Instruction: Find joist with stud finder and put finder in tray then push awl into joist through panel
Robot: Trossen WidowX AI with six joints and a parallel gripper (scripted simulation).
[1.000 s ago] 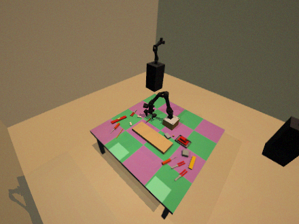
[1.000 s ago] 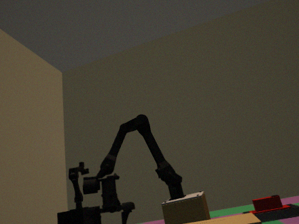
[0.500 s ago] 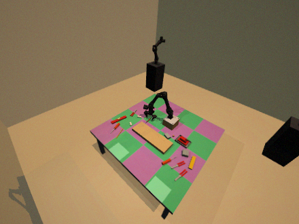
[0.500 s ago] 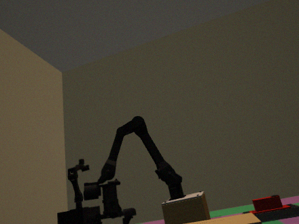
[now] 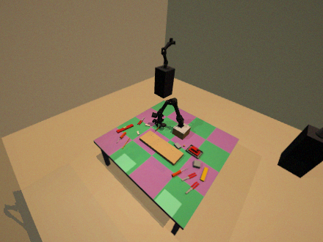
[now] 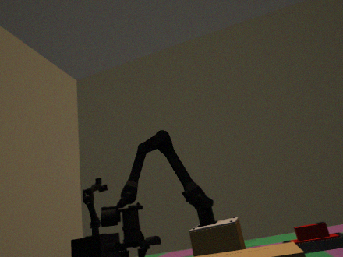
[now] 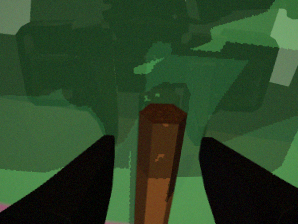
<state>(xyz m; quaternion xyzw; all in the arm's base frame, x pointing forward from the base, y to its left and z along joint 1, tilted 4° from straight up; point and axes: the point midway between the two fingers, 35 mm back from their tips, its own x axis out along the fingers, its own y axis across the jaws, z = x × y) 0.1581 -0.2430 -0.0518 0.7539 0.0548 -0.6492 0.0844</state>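
Observation:
The awl's orange-brown faceted handle (image 7: 160, 160) (image 5: 158, 128) lies on the table beyond the panel's far left end. My gripper (image 7: 157, 145) is partly open, with its fingers on either side of the handle and a gap on each side. In the exterior view its fingertips are cut off or hard to make out. The tan floor panel (image 5: 161, 149) (image 6: 273, 250) lies flat; no hole can be made out at this size. The red stud finder (image 5: 194, 150) (image 6: 311, 231) sits in the dark-rimmed tray (image 5: 198, 157). The joist is hidden.
My arm's base block (image 5: 181, 131) (image 6: 218, 239) stands behind the panel. A small grey block (image 5: 178, 145) lies between panel and tray. A red level (image 5: 125, 128) and a red screwdriver (image 5: 122, 136) lie left. Red pliers (image 5: 189, 177) and a yellow bar (image 5: 204, 174) lie right.

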